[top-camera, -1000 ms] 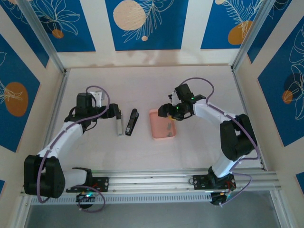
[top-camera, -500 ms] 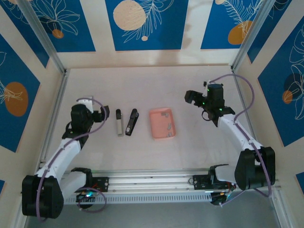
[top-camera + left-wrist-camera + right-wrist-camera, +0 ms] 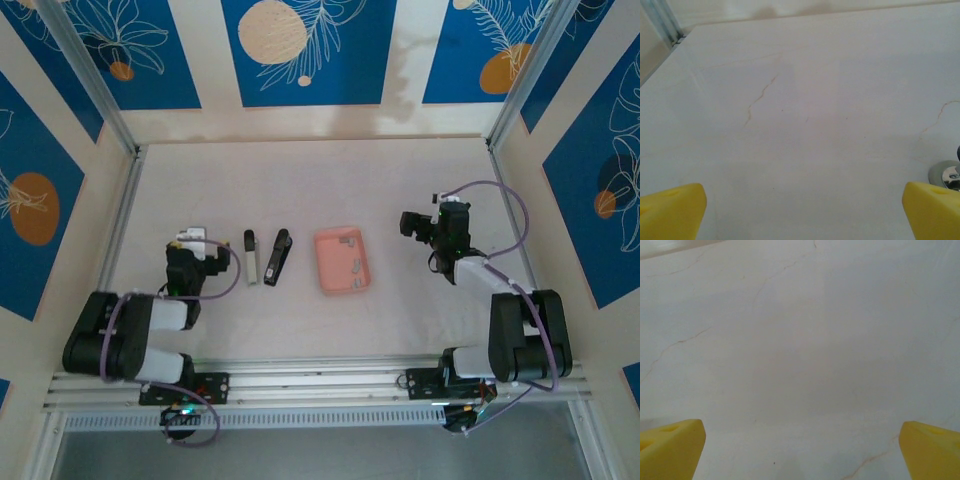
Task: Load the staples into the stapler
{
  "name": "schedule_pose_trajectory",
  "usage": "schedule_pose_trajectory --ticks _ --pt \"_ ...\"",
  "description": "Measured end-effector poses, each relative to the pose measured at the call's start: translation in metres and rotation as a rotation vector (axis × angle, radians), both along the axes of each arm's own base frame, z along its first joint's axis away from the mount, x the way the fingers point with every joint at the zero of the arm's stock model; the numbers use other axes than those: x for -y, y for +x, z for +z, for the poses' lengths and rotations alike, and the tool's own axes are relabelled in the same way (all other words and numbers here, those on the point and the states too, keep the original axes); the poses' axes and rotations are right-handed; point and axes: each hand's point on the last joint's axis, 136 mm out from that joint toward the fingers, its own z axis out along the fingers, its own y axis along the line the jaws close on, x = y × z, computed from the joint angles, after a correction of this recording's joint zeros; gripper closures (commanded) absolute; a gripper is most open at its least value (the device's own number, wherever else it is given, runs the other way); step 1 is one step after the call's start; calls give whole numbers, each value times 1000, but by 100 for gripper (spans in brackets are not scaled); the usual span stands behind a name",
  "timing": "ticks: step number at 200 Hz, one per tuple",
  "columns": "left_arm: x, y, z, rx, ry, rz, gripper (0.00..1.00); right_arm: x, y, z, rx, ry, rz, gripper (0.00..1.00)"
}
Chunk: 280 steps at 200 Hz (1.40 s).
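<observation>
Loading is judged not started. The staples [image 3: 357, 266] are seen as grey patches inside the pink tray [image 3: 334, 266], mid-table; nothing else is made out in it. The stapler [image 3: 277, 257] is laid flat at 9 o'clock of the tray, apart from it. A pale bar [image 3: 250, 258] is just beside it at its 9 o'clock. Whether the stapler is opened cannot be told. The left gripper [image 3: 214, 256] is at 9 o'clock of the bar and the right gripper [image 3: 411, 222] at 2 o'clock of the tray. Both are spread wide, with nothing pinched. Left to do: a strip picked, seated in the stapler, and the stapler closed.
</observation>
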Motion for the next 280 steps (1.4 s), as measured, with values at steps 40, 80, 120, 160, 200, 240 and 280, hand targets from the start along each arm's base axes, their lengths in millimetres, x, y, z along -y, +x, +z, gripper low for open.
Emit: schedule_pose_trajectory --ticks 40,80,120,160,200,240,280 --pt "7 18 -10 -23 19 -39 0 -2 3 -6 51 -39 41 1" --pt "1 41 17 44 21 9 0 -1 11 -24 59 -38 67 1" --pt "0 38 7 0 28 15 0 -2 2 -34 103 -12 102 1" --pt "0 37 4 -13 29 15 0 -2 1 -36 119 -7 109 1" --pt "0 37 4 -15 29 15 0 -3 4 -31 143 -7 112 1" --pt "0 37 4 -15 29 15 0 -3 5 -29 151 -7 112 1" --pt "0 37 4 -15 29 15 0 -3 5 -29 153 -7 112 1"
